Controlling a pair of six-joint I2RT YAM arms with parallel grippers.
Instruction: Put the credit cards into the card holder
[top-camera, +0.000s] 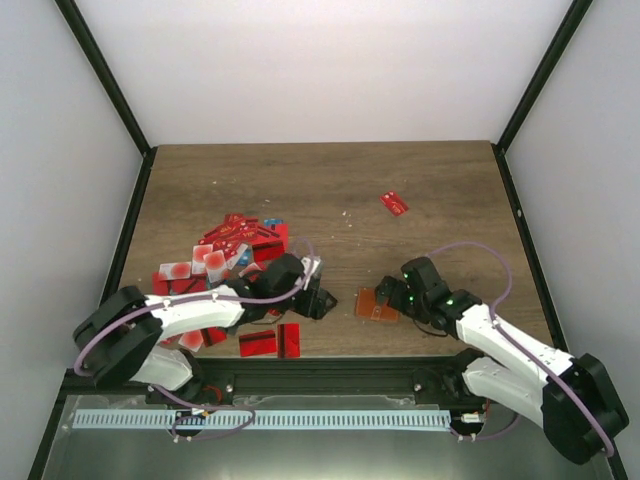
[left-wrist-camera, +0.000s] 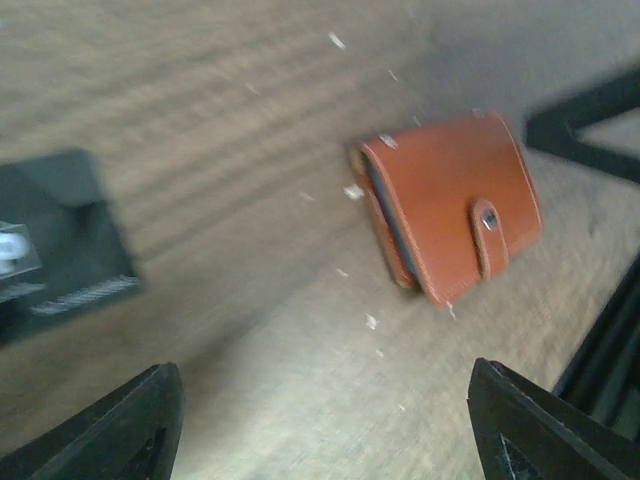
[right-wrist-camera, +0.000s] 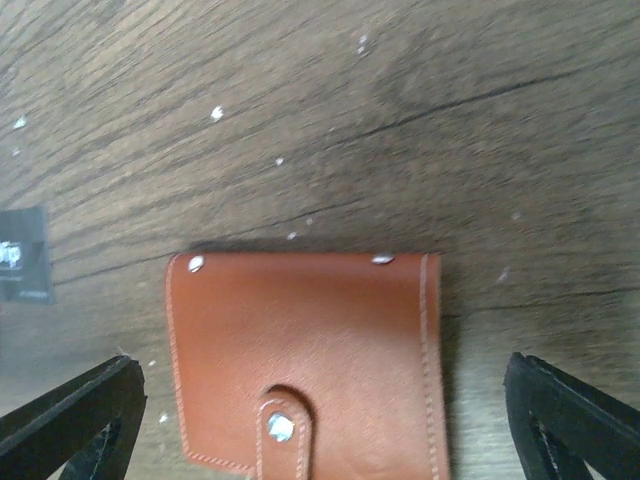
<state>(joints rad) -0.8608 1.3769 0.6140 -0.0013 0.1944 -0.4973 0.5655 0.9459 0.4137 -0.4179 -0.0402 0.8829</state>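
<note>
Just beyond the arms' bases, two red credit cards (top-camera: 258, 343) lie at the near edge of the wooden table (top-camera: 440, 190), and past them the orange-brown card holder (top-camera: 377, 305) lies flat, its strap snapped shut, between the two grippers. The right gripper (top-camera: 392, 297) hangs over it and the left gripper (top-camera: 327, 302) sits just to its left, both with jaws spread wide and empty. Farther back, a heap of mostly red cards (top-camera: 232, 248) spreads on the left, with one red card (top-camera: 394, 203) alone, well apart to the right.

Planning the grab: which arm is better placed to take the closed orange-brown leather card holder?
Right. The right gripper, open, hangs directly over the orange-brown leather card holder, fingers either side; the left gripper has it off-centre, farther away.
</note>
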